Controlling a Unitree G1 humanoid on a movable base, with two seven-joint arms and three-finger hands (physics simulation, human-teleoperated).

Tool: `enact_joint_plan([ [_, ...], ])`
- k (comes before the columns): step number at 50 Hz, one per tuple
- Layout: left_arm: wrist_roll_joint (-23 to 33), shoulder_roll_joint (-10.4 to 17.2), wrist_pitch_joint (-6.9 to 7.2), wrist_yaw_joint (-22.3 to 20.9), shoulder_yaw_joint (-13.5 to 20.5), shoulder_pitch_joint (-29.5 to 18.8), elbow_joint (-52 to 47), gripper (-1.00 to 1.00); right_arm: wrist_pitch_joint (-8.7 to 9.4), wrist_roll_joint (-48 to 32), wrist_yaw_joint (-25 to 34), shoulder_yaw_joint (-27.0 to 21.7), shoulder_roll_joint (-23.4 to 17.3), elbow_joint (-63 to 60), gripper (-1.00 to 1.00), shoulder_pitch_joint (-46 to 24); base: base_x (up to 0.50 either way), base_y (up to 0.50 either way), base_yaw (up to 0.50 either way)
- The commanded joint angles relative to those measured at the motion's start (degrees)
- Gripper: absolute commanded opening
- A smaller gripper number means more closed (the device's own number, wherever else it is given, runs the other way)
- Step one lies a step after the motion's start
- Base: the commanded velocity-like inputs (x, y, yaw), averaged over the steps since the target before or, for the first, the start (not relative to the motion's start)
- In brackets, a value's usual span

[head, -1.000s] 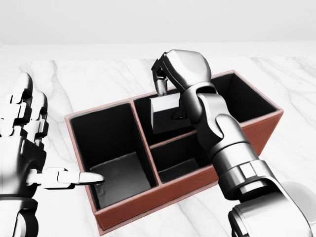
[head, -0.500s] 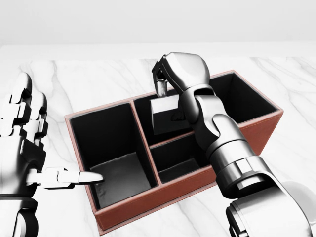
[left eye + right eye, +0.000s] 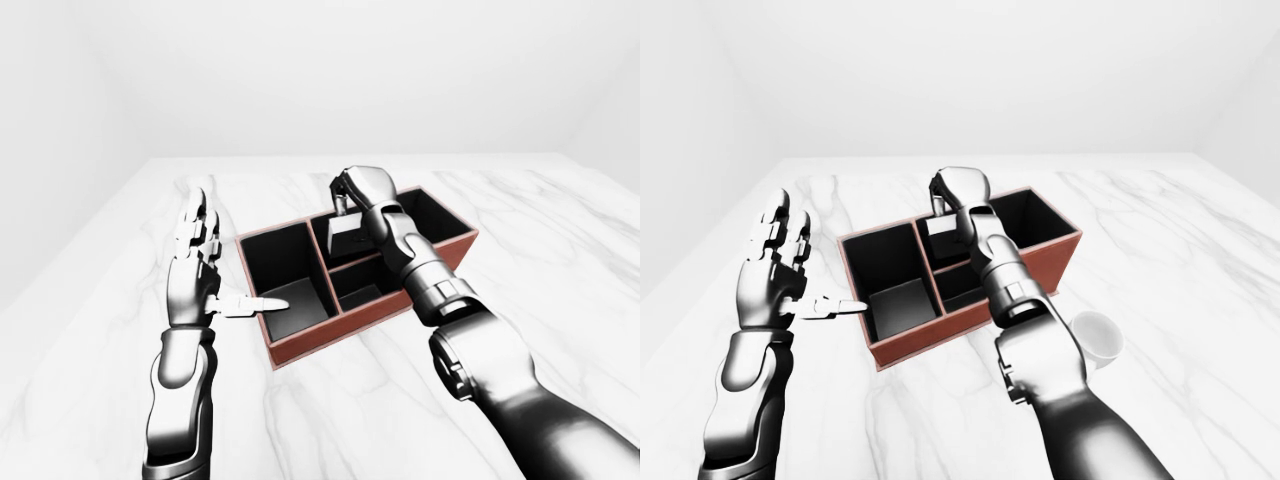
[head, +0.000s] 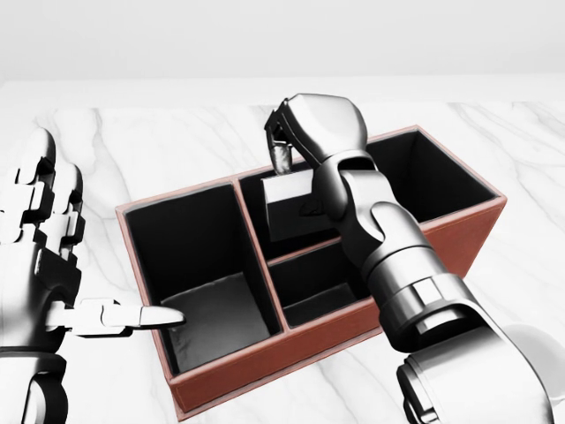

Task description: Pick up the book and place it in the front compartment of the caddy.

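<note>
Left hand [image 4: 44, 256]: raised at the left edge of the head view, fingers [image 4: 40, 190] spread and upright, thumb stretched level towards the caddy, its tip at the rim of the large left compartment; it holds nothing.
Caddy [image 4: 291, 349]: reddish-brown box with black lining, on the marble table [image 4: 159, 141], just right of the left thumb; one large compartment at the left, smaller ones at the right.
Cup [image 3: 1095, 338]: white, on the table behind the right forearm in the right-eye view, clear of the caddy.
Right hand [image 4: 309, 128]: above the caddy's upper middle compartment, fingers curled down and pinching the top edge of the book.
Book [image 4: 290, 208]: grey, hanging upright straight below the right fingertips, its lower part inside that upper middle compartment.
</note>
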Motion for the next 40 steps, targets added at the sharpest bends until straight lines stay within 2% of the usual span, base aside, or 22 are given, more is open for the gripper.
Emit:
enact_joint_plan([
  [1, -0.01, -0.01, 0.0, 0.03, -0.04, -0.01, 0.09, 1.0, 0.0, -0.78, -1.68, -0.71, 0.13, 0.16, -1.0, -1.33, 0.0, 0.0, 0.0],
  [40, 0.07, -0.04, 0.0, 0.04, -0.17, 0.1, 0.03, 1.0, 0.0, -2.38, -7.37, 0.02, 1.03, 5.67, -1.0, -1.5, 0.0, 0.0, 0.0],
])
